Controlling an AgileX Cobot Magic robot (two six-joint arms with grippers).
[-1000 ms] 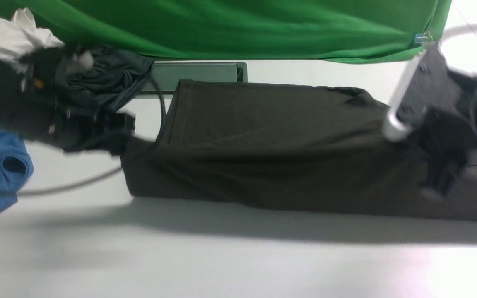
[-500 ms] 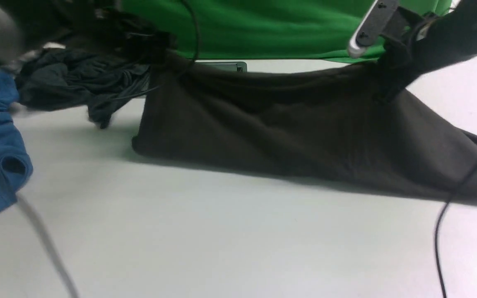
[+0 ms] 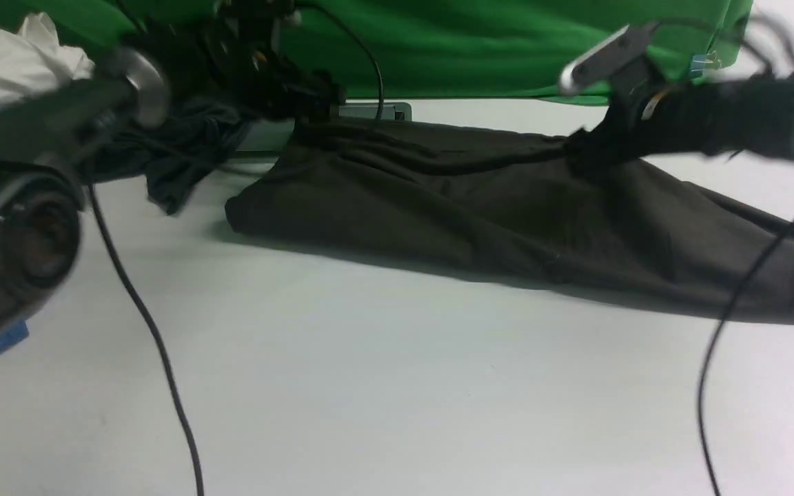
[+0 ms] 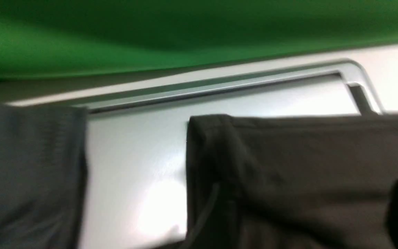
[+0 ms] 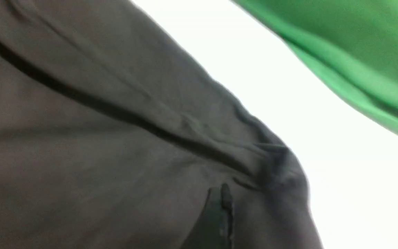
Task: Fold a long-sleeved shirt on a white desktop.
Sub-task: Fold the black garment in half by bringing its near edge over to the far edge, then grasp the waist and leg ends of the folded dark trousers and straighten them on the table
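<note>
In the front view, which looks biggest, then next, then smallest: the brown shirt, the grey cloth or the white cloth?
1. Shirt, by far the largest.
2. Grey cloth and white cloth look about alike. The left arm hides part of each, so I can't rank them.

Your left arm [image 3: 38, 124] is black with a big round grey joint cap [image 3: 25, 241], your right arm [image 3: 735, 117] black with a silver-grey bracket [image 3: 600, 58], each with a thin black cable [image 3: 151, 324].

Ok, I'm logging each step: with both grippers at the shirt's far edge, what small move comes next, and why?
Probably lift both grippers straight up, clear of the shirt: its folded layer lies on the desktop, and the right gripper looks to have its jaws apart; the left gripper has its jaws apart too.
</note>
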